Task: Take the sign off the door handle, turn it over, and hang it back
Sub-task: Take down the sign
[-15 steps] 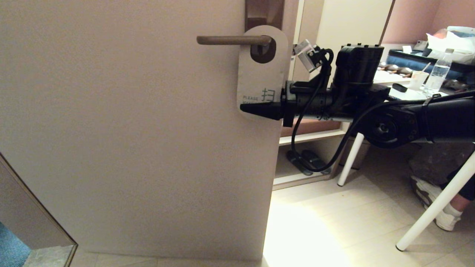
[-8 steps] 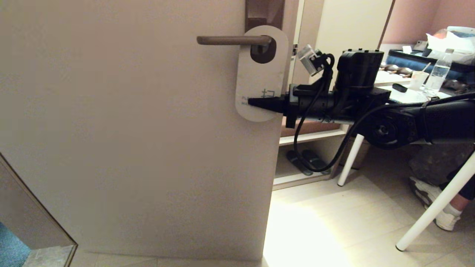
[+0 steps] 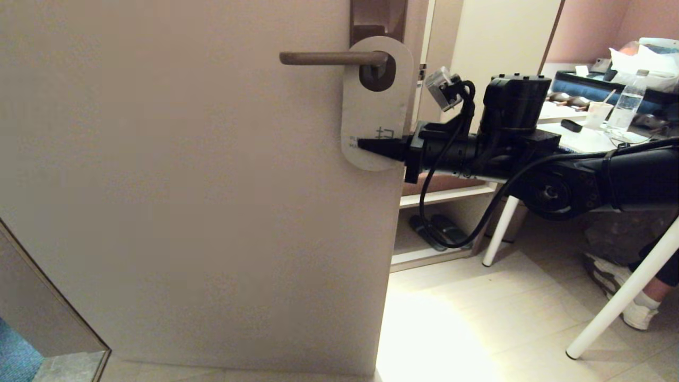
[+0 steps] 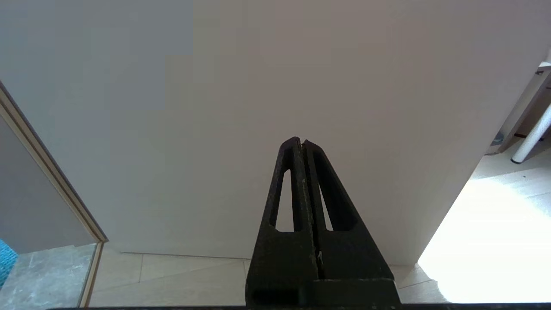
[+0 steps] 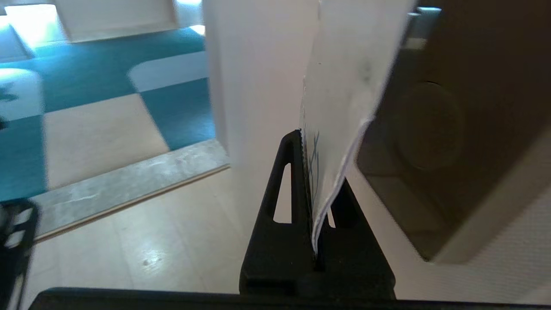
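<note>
The sign (image 3: pixel 375 106) shows its white side and hangs by its oval hole over the door handle (image 3: pixel 329 57), a brown lever on a darker brown backplate (image 3: pixel 377 18). My right gripper (image 3: pixel 363 143) reaches in from the right and is shut on the sign's lower part. In the right wrist view the sign (image 5: pixel 340 86) stands pinched edge-on between the black fingers (image 5: pixel 292 181). My left gripper (image 4: pixel 300 142) is shut and empty, low in front of the door, and does not show in the head view.
The pale door (image 3: pixel 185 185) fills the left and middle; its free edge is just right of the sign. Beyond it are a shelf with slippers (image 3: pixel 440 231), white table legs (image 3: pixel 620 297), a cluttered table with a bottle (image 3: pixel 626 109) and a seated person's foot (image 3: pixel 626 297).
My right gripper, shut on the sign, has shifted slightly right. The sign's lower end has barely moved and the hole stays on the handle.
</note>
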